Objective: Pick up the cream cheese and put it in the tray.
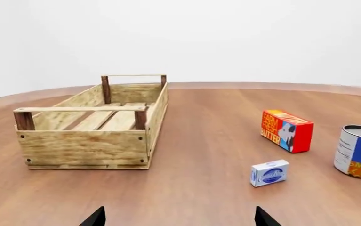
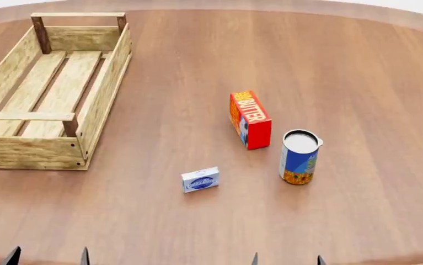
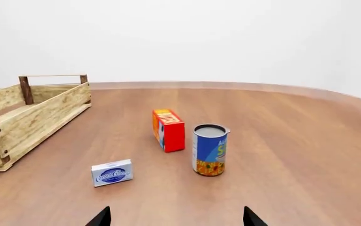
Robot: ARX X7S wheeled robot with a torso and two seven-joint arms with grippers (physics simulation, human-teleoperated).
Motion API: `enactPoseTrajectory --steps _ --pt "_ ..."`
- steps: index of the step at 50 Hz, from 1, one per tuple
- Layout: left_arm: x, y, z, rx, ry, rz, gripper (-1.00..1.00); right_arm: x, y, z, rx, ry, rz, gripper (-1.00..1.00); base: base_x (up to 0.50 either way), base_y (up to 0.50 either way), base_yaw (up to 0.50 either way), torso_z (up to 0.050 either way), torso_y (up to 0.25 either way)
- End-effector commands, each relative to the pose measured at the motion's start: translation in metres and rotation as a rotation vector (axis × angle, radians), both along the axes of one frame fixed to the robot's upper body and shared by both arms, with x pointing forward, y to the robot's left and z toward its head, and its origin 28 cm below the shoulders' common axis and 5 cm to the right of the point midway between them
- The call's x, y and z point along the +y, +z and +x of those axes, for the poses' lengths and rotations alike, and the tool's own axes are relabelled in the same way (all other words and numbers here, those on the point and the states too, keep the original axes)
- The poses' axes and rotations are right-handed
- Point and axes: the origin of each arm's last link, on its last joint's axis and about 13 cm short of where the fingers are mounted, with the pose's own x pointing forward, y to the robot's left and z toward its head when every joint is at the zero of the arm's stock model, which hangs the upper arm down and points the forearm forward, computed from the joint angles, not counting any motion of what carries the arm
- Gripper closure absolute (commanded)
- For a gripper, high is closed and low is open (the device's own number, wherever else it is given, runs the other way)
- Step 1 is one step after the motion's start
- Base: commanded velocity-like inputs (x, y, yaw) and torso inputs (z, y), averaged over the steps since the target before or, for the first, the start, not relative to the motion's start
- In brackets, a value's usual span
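My right gripper [image 3: 176, 217] is wide apart and empty. I should go down straight over the cream cheese [image 2: 200, 179], then squeeze its long sides softly.

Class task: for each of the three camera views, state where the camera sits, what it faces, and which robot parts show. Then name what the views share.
Head view: high, looking down on the table; both grippers' fingertips at the bottom edge.
Left wrist view: low, facing the tray; fingertips only.
Right wrist view: low, facing the can and butter box; fingertips only.
Shared: the cream cheese.
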Motion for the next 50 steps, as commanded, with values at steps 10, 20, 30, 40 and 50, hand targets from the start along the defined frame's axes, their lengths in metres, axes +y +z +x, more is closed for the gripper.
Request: enactPoseTrajectory --steps 10,20,30,40,50 --pt "0.002 0.020 -0.018 -0.163 0.033 -0.001 -1.00 -0.002 0.018 -0.014 -0.131 -0.026 -0.009 -1.00 0.00 0.00 0.00 0.000 0.000" --pt "0.004 0.042 -0.041 -0.274 0.038 -0.026 -1.00 -0.001 0.034 -0.031 -0.215 -0.017 0.004 -1.00 0.00 0.00 0.00 0.000 0.000" --pt "0.003 0.056 -0.062 -0.370 0.032 -0.036 -1.00 -0.002 0.048 -0.047 -0.303 -0.044 -0.015 -1.00 0.00 0.00 0.00 0.000 0.000" --pt "0.002 0.065 -0.078 -0.449 0.026 -0.034 -1.00 -0.002 0.059 -0.061 -0.381 -0.050 -0.022 -1.00 0.00 0.00 0.00 0.000 0.000" --pt "0.002 0.067 -0.083 -0.481 0.026 -0.040 -1.00 -0.001 0.061 -0.065 -0.415 -0.055 -0.034 -1.00 0.00 0.00 0.00 0.000 0.000"
